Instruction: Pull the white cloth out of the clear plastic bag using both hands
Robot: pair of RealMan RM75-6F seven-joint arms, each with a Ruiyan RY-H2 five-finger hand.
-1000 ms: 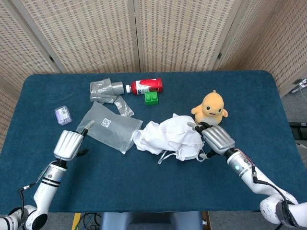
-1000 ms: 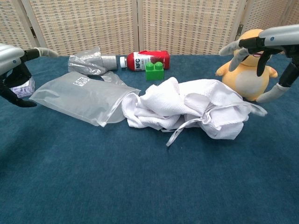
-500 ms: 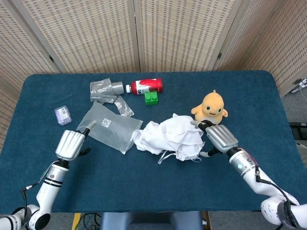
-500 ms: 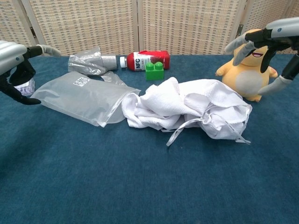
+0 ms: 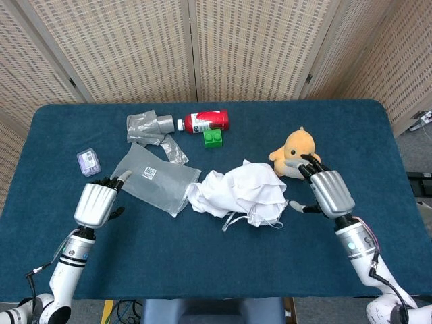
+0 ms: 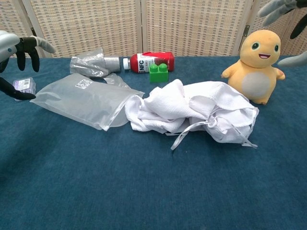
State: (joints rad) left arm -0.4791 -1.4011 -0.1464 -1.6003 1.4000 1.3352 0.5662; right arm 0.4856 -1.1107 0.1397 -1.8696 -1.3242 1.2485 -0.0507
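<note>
Your left hand (image 5: 96, 203) hovers over the blue felt-like table (image 5: 202, 270) at the far left, fingers spread and gripping nothing, just short of the bag's corner. Behind it lies a small clear box with something purple inside (image 5: 88, 162). Next comes the clear plastic bag (image 5: 154, 179) — flat, frosted and slack, a printed label near its top, its open mouth turned toward the cloth. Behind it sits a crumpled grey plastic wrapper (image 5: 152, 130), then a red bottle on its side (image 5: 208, 121) with a white label, and a green toy brick (image 5: 214, 138) just in front of that.

Centre table: the white cloth (image 5: 237, 193) is fully outside the bag, heaped in soft waffle-textured folds, thin ties trailing from its front edge, its left side touching the bag's mouth.

To the right stands a round yellow plush toy (image 6: 255, 64), smiling. Your right hand (image 5: 329, 191) is raised beside it — fingers splayed, holding nothing, apart from the cloth.
</note>
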